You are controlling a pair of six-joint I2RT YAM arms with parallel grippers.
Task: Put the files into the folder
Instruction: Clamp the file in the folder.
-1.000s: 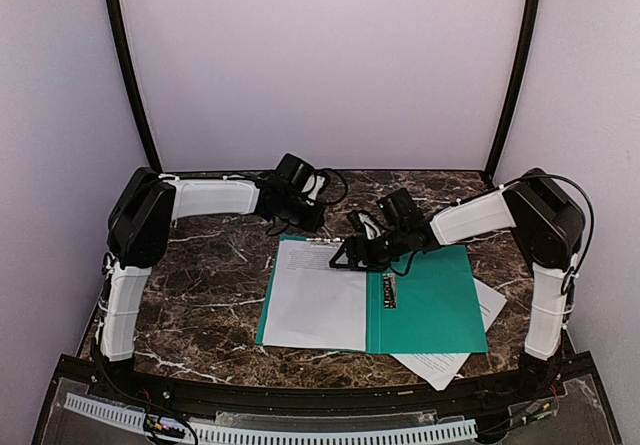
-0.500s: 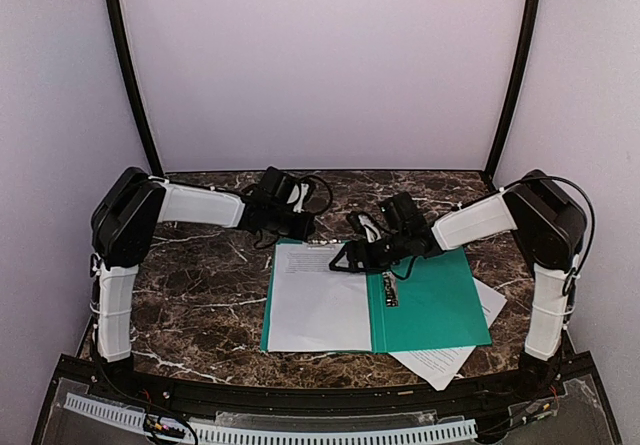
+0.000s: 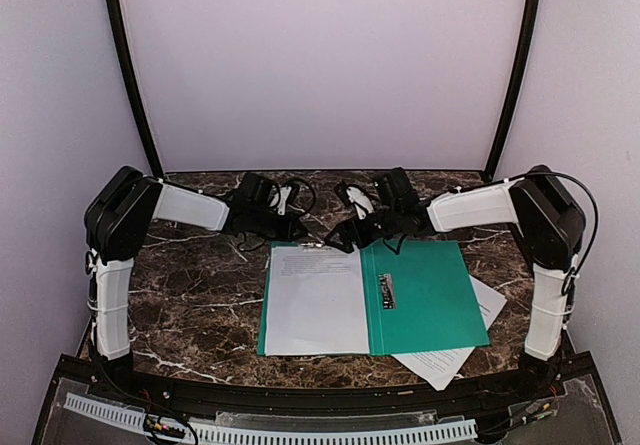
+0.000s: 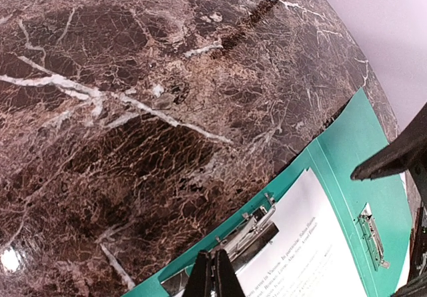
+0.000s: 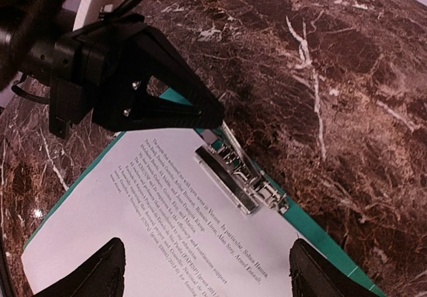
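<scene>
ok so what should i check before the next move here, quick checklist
1. Folder lies open and flat: ok.
2. First sheet in its left half, top edge at the clip: ok. Whether it is clamped: cannot tell.
3. Second sheet in the folder: not ok, it lies partly under the folder's right half.
4. Left pincer shut at the clip's end: ok. Whether it grips the clip: cannot tell.
5. Right pincer open and empty over the first sheet: ok.
</scene>
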